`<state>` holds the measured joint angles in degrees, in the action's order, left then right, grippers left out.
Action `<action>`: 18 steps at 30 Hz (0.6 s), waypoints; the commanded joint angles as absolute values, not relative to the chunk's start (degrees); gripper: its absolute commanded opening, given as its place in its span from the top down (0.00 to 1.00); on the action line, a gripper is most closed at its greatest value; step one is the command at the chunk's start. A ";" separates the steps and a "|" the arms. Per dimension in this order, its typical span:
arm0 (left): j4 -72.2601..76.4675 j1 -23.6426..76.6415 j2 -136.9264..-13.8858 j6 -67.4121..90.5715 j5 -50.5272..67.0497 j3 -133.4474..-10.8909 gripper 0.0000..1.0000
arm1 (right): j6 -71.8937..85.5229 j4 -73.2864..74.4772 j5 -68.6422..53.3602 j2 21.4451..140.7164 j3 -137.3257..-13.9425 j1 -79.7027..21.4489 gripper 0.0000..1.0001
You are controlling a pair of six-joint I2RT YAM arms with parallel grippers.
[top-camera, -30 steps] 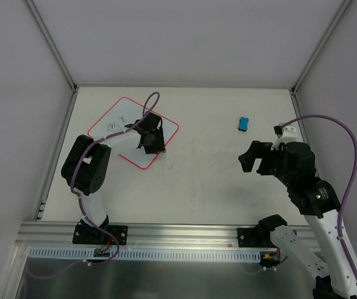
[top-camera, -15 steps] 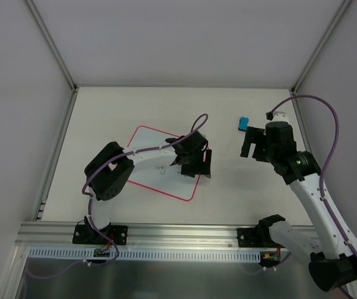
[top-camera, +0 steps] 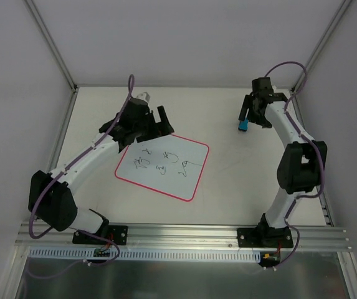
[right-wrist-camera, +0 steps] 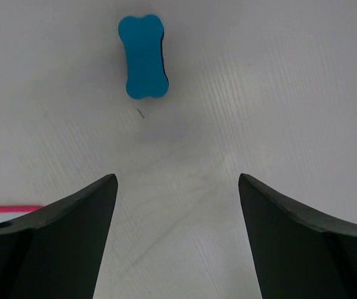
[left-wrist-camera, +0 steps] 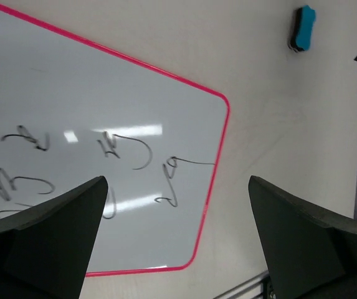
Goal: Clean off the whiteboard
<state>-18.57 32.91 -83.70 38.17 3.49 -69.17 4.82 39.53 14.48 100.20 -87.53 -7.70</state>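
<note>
The whiteboard (top-camera: 162, 165) lies flat mid-table, white with a pink rim and dark scribbles on it. In the left wrist view the whiteboard (left-wrist-camera: 103, 118) fills the left side. My left gripper (top-camera: 159, 123) hovers at the board's far left corner, open and empty; from the wrist, the left gripper (left-wrist-camera: 177, 180) looks down on the board's corner. A small blue eraser (top-camera: 243, 126) lies on the table at the far right. My right gripper (top-camera: 251, 114) hangs open just beyond it. In the right wrist view the eraser (right-wrist-camera: 143, 56) lies ahead of the right gripper (right-wrist-camera: 177, 177), untouched.
Grey walls with metal posts close in the table on three sides. An aluminium rail (top-camera: 178, 233) with both arm bases runs along the near edge. A strip of the board's pink rim (right-wrist-camera: 10, 208) shows at the left of the right wrist view.
The whiteboard was dragged from the back left to mid-table. The left gripper let go of it and drew back to the far left. The right arm reached out to the eraser.
</note>
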 commanded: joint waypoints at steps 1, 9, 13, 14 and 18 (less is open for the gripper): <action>-20.92 27.53 -81.30 32.18 1.49 -63.65 0.01 | 3.96 39.29 15.39 108.50 -97.79 -6.86 0.18; -21.80 13.72 -76.82 29.36 4.66 -56.52 0.01 | 6.33 39.03 12.22 124.53 -109.15 -5.89 0.31; -22.06 12.31 -76.82 29.79 4.92 -53.18 0.01 | 6.86 39.02 12.39 129.10 -112.32 -5.63 0.38; -22.06 12.22 -76.82 30.06 5.53 -52.74 0.01 | 6.68 39.02 12.57 129.81 -112.93 -5.63 0.39; -22.15 12.04 -76.55 30.15 5.10 -50.89 0.01 | 7.38 38.85 12.57 131.92 -114.26 -5.45 0.43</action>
